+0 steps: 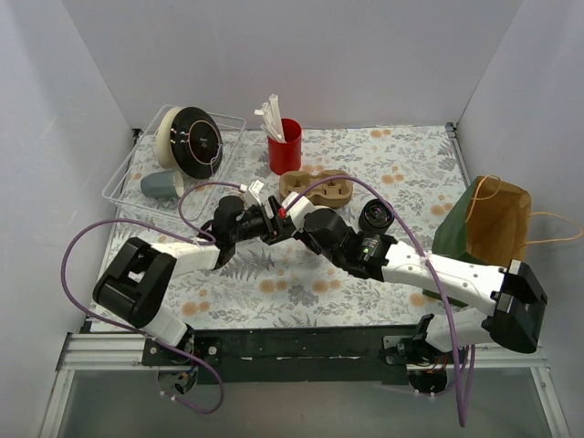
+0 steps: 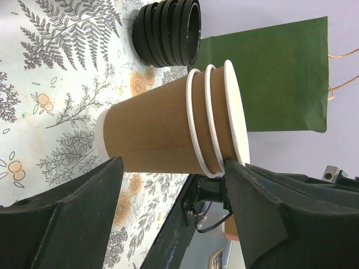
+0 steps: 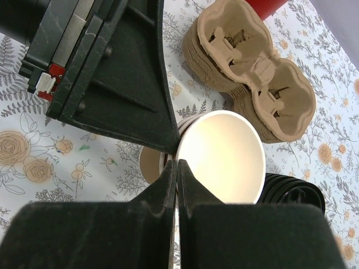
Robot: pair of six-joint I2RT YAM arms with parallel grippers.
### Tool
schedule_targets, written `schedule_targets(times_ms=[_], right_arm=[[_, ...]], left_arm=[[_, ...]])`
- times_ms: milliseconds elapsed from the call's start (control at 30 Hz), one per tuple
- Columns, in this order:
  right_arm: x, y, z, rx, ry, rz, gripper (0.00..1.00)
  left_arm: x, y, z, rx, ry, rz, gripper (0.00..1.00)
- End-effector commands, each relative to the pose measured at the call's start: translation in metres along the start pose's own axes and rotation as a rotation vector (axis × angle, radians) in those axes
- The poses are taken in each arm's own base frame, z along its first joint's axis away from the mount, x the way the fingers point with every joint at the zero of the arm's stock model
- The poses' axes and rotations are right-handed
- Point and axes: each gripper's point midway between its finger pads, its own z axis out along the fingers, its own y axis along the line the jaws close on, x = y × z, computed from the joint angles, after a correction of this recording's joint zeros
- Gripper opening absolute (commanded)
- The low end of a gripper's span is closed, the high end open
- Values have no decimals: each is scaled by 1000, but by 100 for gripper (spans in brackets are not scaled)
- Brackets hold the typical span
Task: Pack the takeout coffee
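Bright, diffuse light from above fills every view and leaves only soft shadows on the table (image 1: 401,173), the white inside of the cup (image 3: 224,154) glares almost blank, the close fingers (image 2: 73,224) of the left pincer (image 2: 174,161) and right pincer (image 3: 178,168) show as black, blurred masses, and the top view is sharp.

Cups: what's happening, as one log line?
cup stack: upright, no lid | left gripper: open around it | right gripper: shut on its rim
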Motion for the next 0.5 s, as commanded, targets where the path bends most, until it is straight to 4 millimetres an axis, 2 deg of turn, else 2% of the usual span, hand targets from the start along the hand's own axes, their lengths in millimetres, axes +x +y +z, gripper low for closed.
schedule_targets(times_ms=[0,233,467], right_arm=[[-18,-3,-1,24,-62,26,1],[-14,-6,-1,44,-63,30,1],[-3,-7,1,63,-46,24,1]], left_arm=[[3,12,6,-41,-1,17,72],[13,17,7,-51,11,24,71],[16,11,6,-35,21,29,71]])
